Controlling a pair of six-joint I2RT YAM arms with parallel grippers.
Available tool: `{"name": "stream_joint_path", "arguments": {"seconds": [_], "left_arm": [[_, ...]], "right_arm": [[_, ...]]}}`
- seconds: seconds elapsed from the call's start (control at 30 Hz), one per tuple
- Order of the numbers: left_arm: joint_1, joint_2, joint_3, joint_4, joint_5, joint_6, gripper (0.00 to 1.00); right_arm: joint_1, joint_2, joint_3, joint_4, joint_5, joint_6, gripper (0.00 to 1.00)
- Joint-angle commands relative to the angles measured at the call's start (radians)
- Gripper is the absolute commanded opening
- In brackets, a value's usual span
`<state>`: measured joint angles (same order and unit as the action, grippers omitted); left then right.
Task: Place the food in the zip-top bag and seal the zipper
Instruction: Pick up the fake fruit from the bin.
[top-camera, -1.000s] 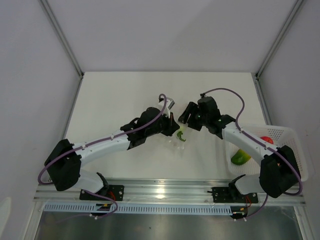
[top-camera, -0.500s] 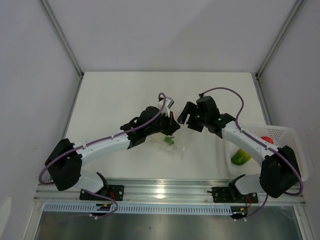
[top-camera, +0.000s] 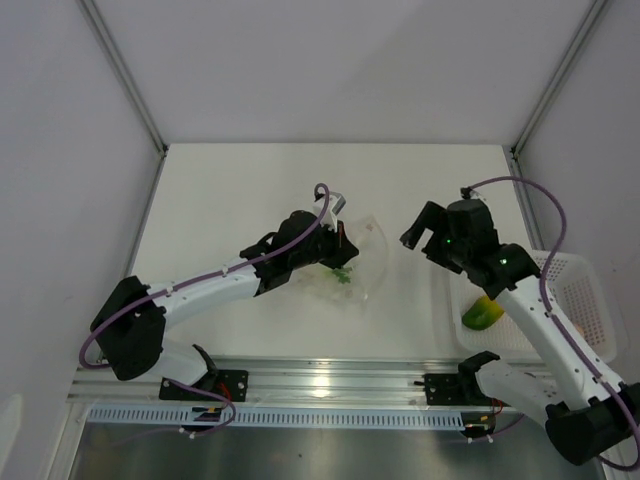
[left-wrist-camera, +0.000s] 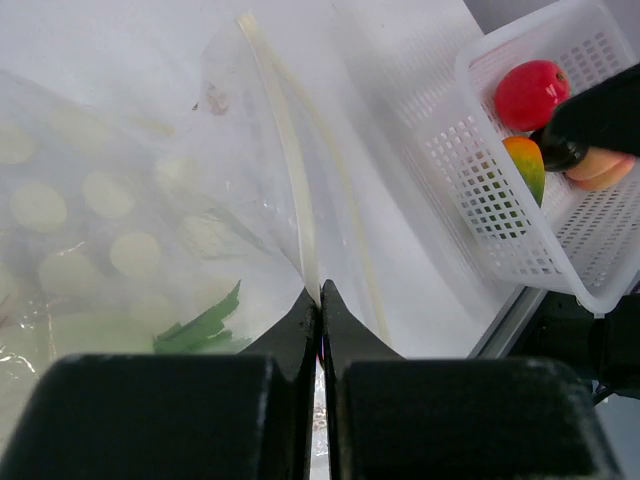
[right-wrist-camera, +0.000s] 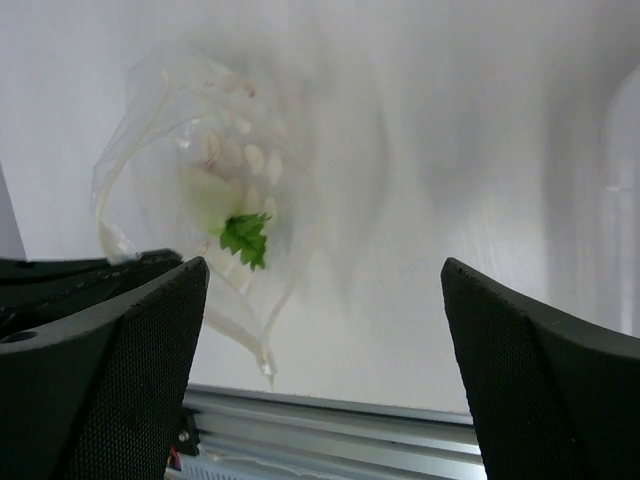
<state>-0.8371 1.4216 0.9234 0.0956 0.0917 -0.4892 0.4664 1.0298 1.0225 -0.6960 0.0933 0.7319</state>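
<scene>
The clear zip-top bag (top-camera: 362, 262) lies at the table's middle with its mouth held up. My left gripper (top-camera: 340, 243) is shut on the bag's zipper strip (left-wrist-camera: 296, 170), pinched at the fingertips (left-wrist-camera: 320, 292). Green leaves (top-camera: 342, 275) of the radish lie inside the bag, and show in the left wrist view (left-wrist-camera: 200, 325) and the right wrist view (right-wrist-camera: 245, 238). My right gripper (top-camera: 420, 228) is open and empty, to the right of the bag and apart from it (right-wrist-camera: 322, 268).
A white slotted basket (top-camera: 560, 260) stands at the right edge. It holds a red fruit (left-wrist-camera: 530, 93), a green-orange fruit (left-wrist-camera: 527, 165) and a peach one (left-wrist-camera: 600, 168). The metal rail (right-wrist-camera: 330, 425) runs along the near table edge.
My right gripper has drawn back to the right, away from the bag's mouth. The green piece has dropped deeper into the bag. My left gripper still holds the bag's edge.
</scene>
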Motion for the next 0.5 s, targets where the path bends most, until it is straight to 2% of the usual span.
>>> {"name": "stream_joint_path", "arguments": {"seconds": [0.0,0.13,0.23,0.37,0.47], "left_arm": [[0.009,0.005,-0.008,0.042,0.028,-0.002,0.01],[0.009,0.002,-0.017,0.052,0.029,0.005,0.0],[0.009,-0.007,-0.026,0.062,0.026,0.006,0.01],[0.009,-0.004,-0.027,0.062,0.028,0.009,0.01],[0.009,0.0,-0.024,0.064,0.032,0.008,0.01]], "right_arm": [[-0.089,-0.065,0.06,-0.176,0.112,-0.012,0.99],[-0.245,-0.114,0.08,-0.261,0.124,-0.032,0.99],[-0.359,-0.111,0.077,-0.332,0.189,-0.016,0.99],[-0.536,-0.051,0.076,-0.407,0.244,0.015,0.99],[-0.606,0.006,0.076,-0.441,0.266,0.032,0.99]]}}
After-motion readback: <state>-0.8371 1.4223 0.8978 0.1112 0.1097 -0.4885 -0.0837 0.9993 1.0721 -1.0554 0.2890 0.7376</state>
